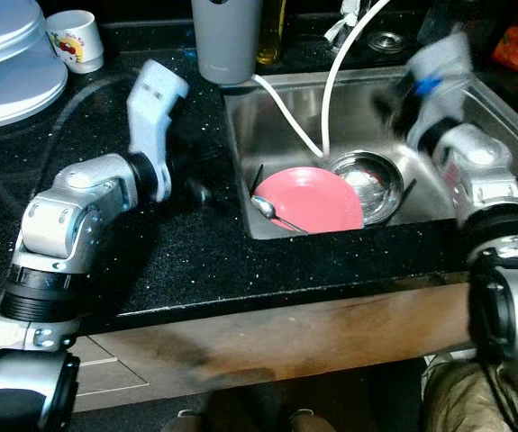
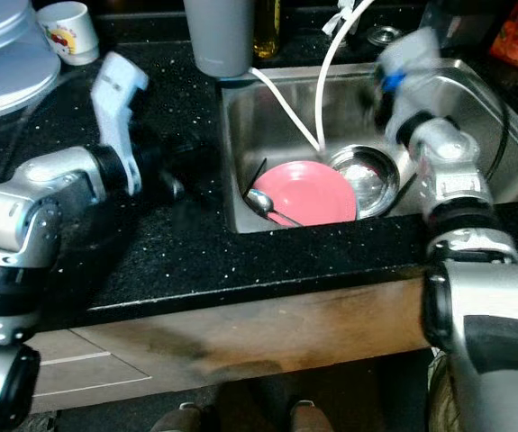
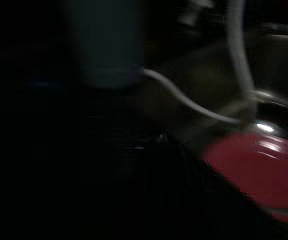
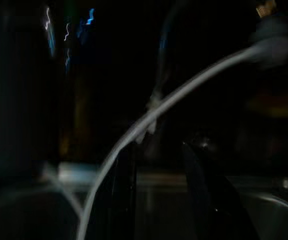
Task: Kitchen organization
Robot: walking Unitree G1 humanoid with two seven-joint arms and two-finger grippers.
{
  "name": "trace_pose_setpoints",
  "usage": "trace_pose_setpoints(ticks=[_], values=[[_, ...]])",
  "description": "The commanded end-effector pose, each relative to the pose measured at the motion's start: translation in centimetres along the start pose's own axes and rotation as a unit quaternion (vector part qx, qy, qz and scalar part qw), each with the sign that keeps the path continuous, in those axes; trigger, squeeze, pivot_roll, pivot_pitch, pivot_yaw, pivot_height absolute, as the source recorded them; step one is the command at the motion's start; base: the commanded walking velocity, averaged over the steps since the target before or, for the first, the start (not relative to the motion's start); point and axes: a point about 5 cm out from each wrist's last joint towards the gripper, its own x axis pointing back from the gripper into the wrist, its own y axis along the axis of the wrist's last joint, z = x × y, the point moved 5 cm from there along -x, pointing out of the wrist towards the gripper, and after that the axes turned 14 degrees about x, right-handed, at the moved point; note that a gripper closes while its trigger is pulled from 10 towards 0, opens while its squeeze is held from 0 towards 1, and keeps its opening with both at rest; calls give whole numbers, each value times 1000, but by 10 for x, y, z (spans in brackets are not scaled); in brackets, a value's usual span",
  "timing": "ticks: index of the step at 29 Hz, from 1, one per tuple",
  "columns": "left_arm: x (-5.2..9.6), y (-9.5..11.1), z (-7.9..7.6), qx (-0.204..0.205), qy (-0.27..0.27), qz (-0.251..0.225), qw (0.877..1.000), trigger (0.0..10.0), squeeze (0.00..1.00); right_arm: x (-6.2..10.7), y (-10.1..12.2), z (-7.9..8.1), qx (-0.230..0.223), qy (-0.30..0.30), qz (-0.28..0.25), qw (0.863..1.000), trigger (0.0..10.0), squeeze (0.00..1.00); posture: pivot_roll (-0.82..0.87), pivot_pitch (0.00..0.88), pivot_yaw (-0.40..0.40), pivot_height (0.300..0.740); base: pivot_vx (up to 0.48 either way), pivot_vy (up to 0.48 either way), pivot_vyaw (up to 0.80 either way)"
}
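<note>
Steel sink [image 1: 457,193] holding pink plate [image 1: 317,200], spoon [image 1: 272,212] partly hidden, left gripper [image 1: 195,166] blurred over black counter [image 1: 195,261], right gripper [image 1: 394,99] blurred above basin, finger states of both indeterminable.

Head stereo pair looks down at sink [image 1: 439,193] and counter [image 1: 177,261]; wrist cameras dim, close, sharing white hose [image 4: 149,120].

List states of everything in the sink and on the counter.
Pink plate: in sink, tilted against bowl.
Steel bowl: upright in sink.
Spoon: resting on plate.
Hoses: hanging into sink.
Grey cup: upright on counter.
Mug: upright.
</note>
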Motion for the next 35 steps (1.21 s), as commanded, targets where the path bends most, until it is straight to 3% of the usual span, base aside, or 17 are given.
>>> trace_pose_setpoints(ticks=[1,4,9,12,16,35], values=[[2,5,9,-1,30,-16,999,10000,0,8,-5,4,-31,-20,-2,999,10000,0,42,135,18,740,0,0,0],[8,16,19,24,64,-44,997,10000,0,22,9,48,-71,13,-35,997,10000,0,33,131,28,740,0,0,0],[10,11,17,24,79,-55,995,10000,0,37,14,89,-78,57,-35,995,10000,0,31,136,29,740,0,0,0],[8,5,6,20,66,-53,996,10000,0,42,14,97,-64,69,-31,995,10000,0,36,146,28,740,0,0,0],[9,2,3,29,66,-58,996,10000,0,44,15,100,-49,76,-32,995,10000,0,35,150,28,740,0,0,0],[10,-1,0,39,78,-63,994,10000,0,57,4,107,-48,85,12,995,10000,0,38,161,30,740,0,0,0]])
